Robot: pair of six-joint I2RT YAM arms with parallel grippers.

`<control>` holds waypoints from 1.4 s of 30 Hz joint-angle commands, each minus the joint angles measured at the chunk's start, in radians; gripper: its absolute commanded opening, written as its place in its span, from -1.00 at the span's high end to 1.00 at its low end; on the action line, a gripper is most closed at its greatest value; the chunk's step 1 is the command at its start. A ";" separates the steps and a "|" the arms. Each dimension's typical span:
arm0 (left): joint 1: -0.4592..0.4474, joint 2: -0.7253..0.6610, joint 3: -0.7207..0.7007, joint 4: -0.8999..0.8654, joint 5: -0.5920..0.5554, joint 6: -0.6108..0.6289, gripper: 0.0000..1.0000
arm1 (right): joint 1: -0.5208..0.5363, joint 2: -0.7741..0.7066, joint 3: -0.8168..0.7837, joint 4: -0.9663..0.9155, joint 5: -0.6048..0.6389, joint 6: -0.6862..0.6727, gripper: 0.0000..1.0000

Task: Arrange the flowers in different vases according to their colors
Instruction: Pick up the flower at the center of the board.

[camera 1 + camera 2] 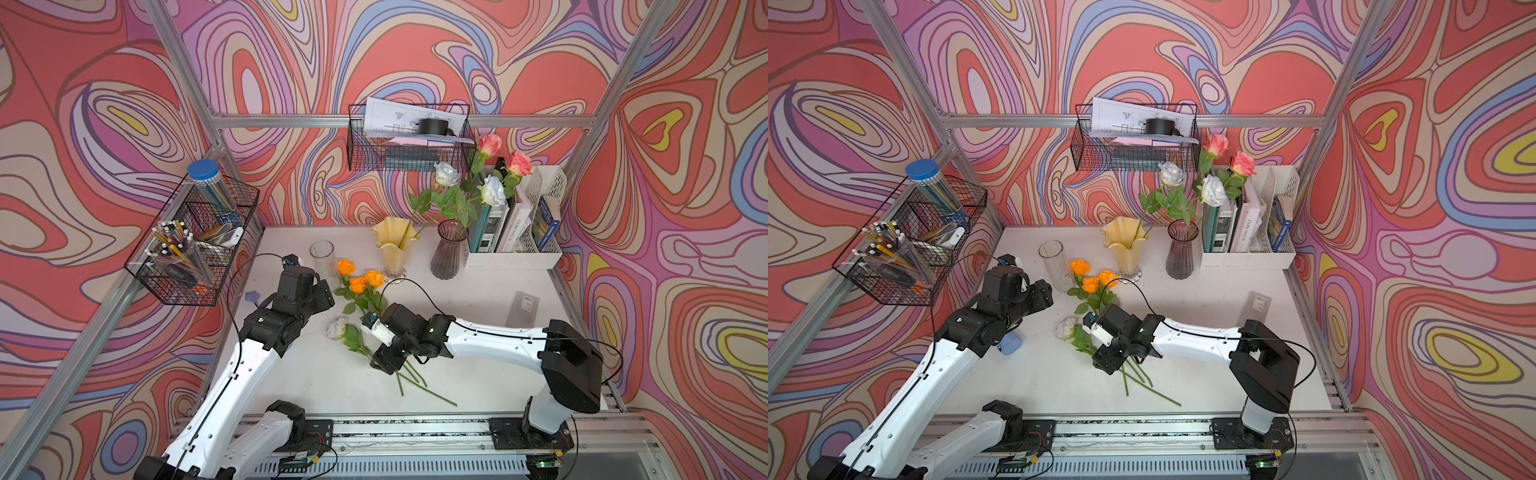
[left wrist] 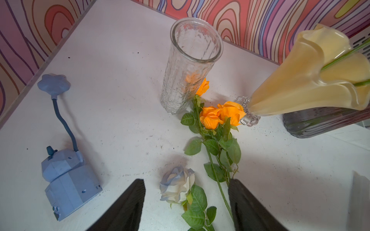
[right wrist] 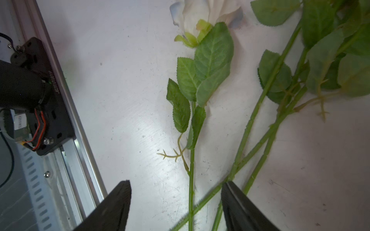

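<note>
Hovering right gripper (image 3: pixel 175 184): jaws spread wide and empty, low over the table (image 3: pixel 130 100), nothing pinched yet
Between my jaws: bare lower stem of the white rose (image 3: pixel 191 160), lying flat, bloom pointing away ahead of my fingertips
At one fingertip: stems of the orange roses (image 2: pixel 212 117) fan in here; one looks to touch that finger, and another slants under the white stem nearer my wrist
Step in hand: picking up the white rose alone, as I judge it
Doing it well: slide a little toward the leaves, clear of the crossing, centre the stem, close low against the table so the thin stem cannot roll out, then lift slowly and check no orange stem rides along
Left gripper (image 2: pixel 186 181): jaws also apart, holding nothing, off beyond the white bloom
Farther out: creamy yellow vase (image 1: pixel 395 245), past the orange blooms, already holds two white roses (image 1: pixel 446 173), so this stem belongs there
Farthest: purple vase (image 1: pixel 449 253) holds the pink roses (image 1: pixel 490 143); clear cylinder (image 1: pixel 322 257) stands empty, likely for the orange ones
</note>
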 commanded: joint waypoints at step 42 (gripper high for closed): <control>0.036 -0.052 -0.064 0.024 0.028 0.096 -0.42 | 0.042 0.231 0.043 0.006 0.133 -0.067 0.80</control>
